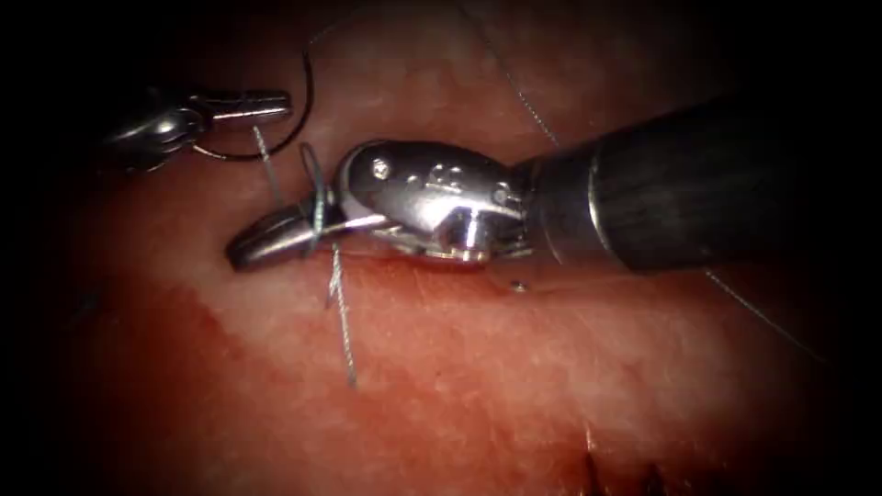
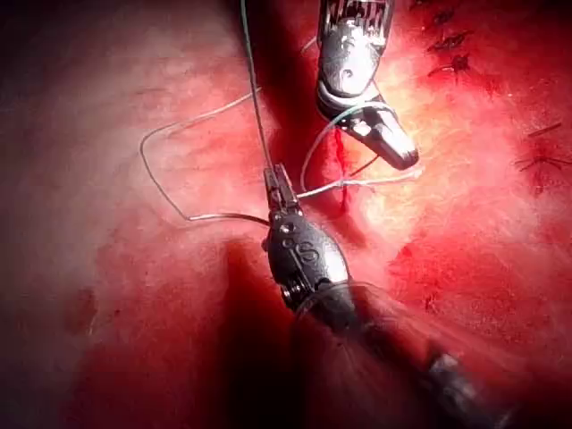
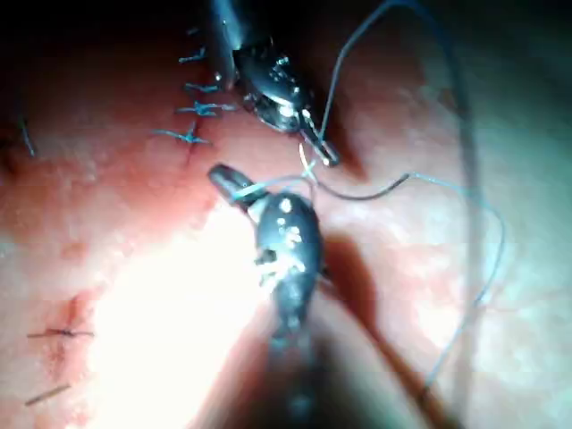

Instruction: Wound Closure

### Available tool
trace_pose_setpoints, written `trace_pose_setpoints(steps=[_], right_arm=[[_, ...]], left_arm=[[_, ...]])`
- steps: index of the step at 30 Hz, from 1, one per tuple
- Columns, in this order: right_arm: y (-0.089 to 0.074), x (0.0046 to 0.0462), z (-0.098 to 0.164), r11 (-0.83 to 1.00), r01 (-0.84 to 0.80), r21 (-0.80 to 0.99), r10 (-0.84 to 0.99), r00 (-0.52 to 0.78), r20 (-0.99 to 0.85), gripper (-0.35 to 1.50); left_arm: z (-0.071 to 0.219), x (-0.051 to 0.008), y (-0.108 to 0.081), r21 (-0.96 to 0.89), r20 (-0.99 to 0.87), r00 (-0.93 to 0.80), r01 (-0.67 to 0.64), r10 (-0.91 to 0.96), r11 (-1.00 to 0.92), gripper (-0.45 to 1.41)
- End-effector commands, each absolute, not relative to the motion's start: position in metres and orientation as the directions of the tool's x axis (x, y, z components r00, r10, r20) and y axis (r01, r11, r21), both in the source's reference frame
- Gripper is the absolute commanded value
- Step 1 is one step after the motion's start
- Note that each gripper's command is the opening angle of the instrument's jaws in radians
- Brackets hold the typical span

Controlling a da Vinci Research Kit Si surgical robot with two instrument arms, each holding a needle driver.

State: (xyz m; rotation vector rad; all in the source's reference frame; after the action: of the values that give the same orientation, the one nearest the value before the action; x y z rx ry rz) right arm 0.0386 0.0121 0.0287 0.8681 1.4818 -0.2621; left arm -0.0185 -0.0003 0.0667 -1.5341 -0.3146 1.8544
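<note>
Several finished stitches (image 2: 451, 54) are sitting along the cut; the left tool (image 2: 279, 186) is gripping thread (image 2: 165, 192), while thread is looping around the right tool (image 1: 276, 241), jaws together.

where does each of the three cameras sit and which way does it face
Endoscope view: above and in front of the tissue; right end effector has thread looped around it, left end effector is beyond.
Left wrist view: along the left shaft at the left end effector, shut on thread.
Right wrist view: along the right shaft at the right end effector.
Shared: both wrist views show both tools, thread and finished stitches.
</note>
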Motion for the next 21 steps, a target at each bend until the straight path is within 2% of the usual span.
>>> trace_pose_setpoints(steps=[1,7,9,10,11,12,15,21], right_arm=[[0.011,0.0395,0.0292,0.667,0.671,0.325,0.312,0.145,-0.939,-0.03],[0.0108,0.0395,0.0293,0.582,0.765,0.275,0.19,0.201,-0.961,0.0],[0.0109,0.0395,0.0294,0.55,0.807,0.215,0.102,0.191,-0.976,0.07],[0.011,0.0395,0.0294,0.527,0.831,0.176,0.048,0.178,-0.983,0.31],[0.011,0.0395,0.0294,0.527,0.831,0.176,0.048,0.178,-0.983,0.31],[0.0112,0.0395,0.0294,0.498,0.854,0.148,0.013,0.164,-0.986,0.59],[0.011,0.0393,0.0295,0.474,0.873,0.118,-0.018,0.143,-0.99,0.94],[0.01,0.0387,0.0298,0.364,0.926,0.1,-0.129,0.157,-0.979,0.98]], left_arm=[[0.0669,-0.0188,-0.0013,-0.589,-0.763,-0.053,-0.354,0.644,-0.726,-0.45],[0.0655,-0.0186,-0.0012,-0.585,-0.768,-0.047,-0.352,0.638,-0.73,-0.45],[0.0651,-0.0185,-0.0015,-0.583,-0.771,-0.044,-0.352,0.635,-0.732,-0.45],[0.0649,-0.0185,-0.0016,-0.584,-0.771,-0.044,-0.353,0.636,-0.731,-0.45],[0.0649,-0.0185,-0.0016,-0.584,-0.771,-0.044,-0.353,0.636,-0.731,-0.45],[0.0647,-0.0185,-0.0018,-0.585,-0.77,-0.044,-0.352,0.637,-0.731,-0.45],[0.0642,-0.0182,-0.0023,-0.587,-0.77,-0.038,-0.351,0.637,-0.73,-0.45],[0.063,-0.0174,-0.0037,-0.589,-0.769,-0.032,-0.349,0.638,-0.728,-0.45]])
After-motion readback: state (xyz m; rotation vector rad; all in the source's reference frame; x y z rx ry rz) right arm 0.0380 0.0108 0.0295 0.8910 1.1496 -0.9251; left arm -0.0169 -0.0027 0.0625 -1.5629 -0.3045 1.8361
